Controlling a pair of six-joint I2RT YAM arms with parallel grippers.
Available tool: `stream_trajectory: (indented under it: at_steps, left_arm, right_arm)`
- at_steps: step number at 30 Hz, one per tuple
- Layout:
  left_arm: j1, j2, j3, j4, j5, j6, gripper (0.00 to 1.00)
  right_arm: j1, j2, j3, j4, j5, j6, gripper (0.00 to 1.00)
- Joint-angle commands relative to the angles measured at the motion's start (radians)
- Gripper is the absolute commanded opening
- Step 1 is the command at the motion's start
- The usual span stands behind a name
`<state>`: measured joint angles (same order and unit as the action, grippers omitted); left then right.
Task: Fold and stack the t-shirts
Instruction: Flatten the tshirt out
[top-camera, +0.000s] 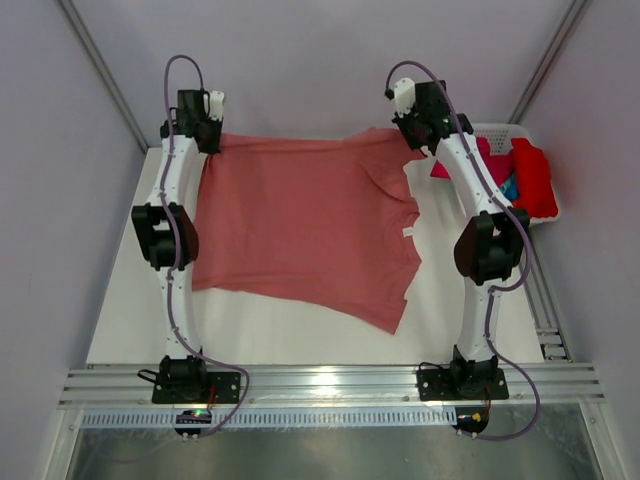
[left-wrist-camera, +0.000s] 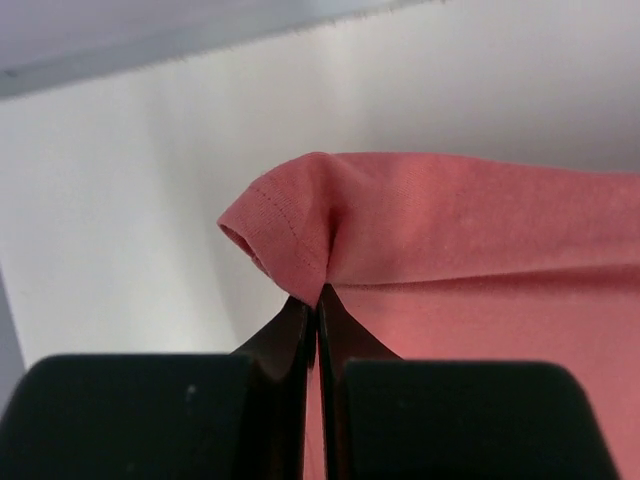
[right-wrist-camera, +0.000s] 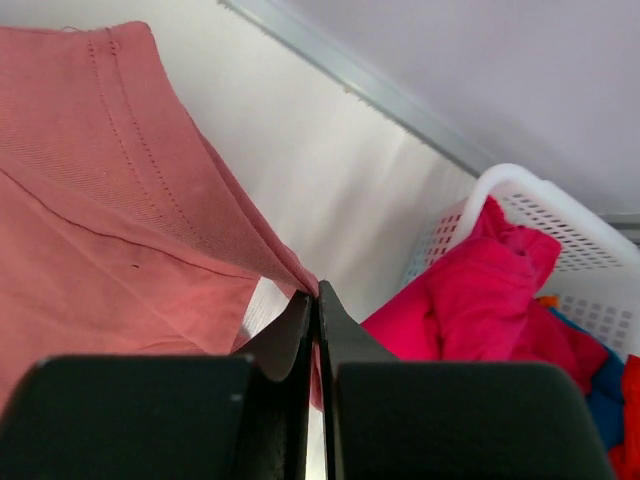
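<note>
A salmon pink t-shirt (top-camera: 300, 225) lies spread across the white table (top-camera: 440, 310), its far edge lifted. My left gripper (top-camera: 207, 140) is shut on the shirt's far left corner (left-wrist-camera: 285, 225). At the far right, my right gripper (top-camera: 415, 135) is shut on the sleeve hem (right-wrist-camera: 200, 220). In both wrist views the black jaws pinch a fold of pink cloth. A magenta t-shirt (right-wrist-camera: 470, 300) and a bright red one (top-camera: 535, 180) lie in the basket, with a bit of blue cloth (top-camera: 511, 188) between them.
A white plastic basket (top-camera: 500, 133) stands at the table's far right corner. Grey walls and metal frame rails (top-camera: 100, 70) enclose the back and sides. An aluminium rail (top-camera: 330, 385) carries both arm bases at the near edge.
</note>
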<state>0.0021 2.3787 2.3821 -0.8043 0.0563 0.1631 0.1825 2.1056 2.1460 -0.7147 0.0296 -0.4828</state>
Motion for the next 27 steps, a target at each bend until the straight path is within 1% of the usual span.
stream_trajectory:
  at_steps: [1,9,14,18,24,27]
  left_arm:
    - [0.009,-0.085,0.061,0.192,-0.130,0.006,0.00]
    - [0.009,-0.128,0.089,0.313,-0.162,-0.013,0.00]
    - [0.009,-0.206,0.097,0.343,-0.182,-0.007,0.00]
    - [0.009,-0.284,0.095,0.338,-0.171,-0.028,0.00]
    - [0.009,-0.400,0.086,0.291,-0.150,-0.056,0.00]
    - [0.009,-0.495,0.071,0.271,-0.159,-0.057,0.00]
  right_arm:
    - [-0.006,-0.016,0.055,0.127,0.127,-0.005,0.03]
    - [-0.006,-0.022,0.150,0.212,0.245,-0.027,0.03]
    - [-0.006,-0.082,0.216,0.222,0.277,-0.028,0.03]
    - [-0.006,-0.162,0.213,0.205,0.270,0.004,0.03]
    - [-0.003,-0.275,0.218,0.178,0.262,0.027,0.03]
    - [-0.003,-0.341,0.221,0.170,0.266,0.032,0.03]
